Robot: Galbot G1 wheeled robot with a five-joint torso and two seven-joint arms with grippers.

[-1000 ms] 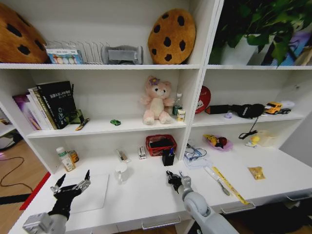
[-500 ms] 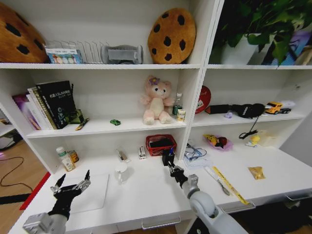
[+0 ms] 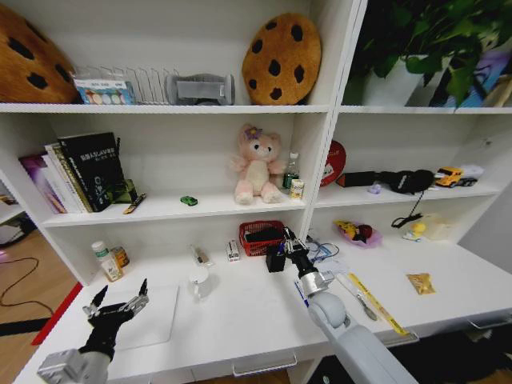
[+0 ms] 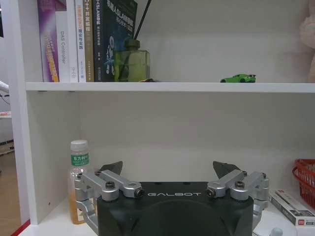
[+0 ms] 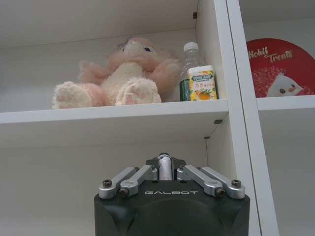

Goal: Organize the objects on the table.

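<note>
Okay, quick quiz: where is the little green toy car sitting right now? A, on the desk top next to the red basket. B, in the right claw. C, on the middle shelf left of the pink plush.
C: the green toy car rests on the middle shelf, left of the pink plush.

Bright, even indoor light, soft shadows under the shelves (image 3: 176, 210). Head view bows outward at edges, corners stretched. Plant (image 3: 432, 40) at top corner dim, soft. Wrist views sharp; right gripper (image 5: 166, 169) body dark, underexposed.
</note>
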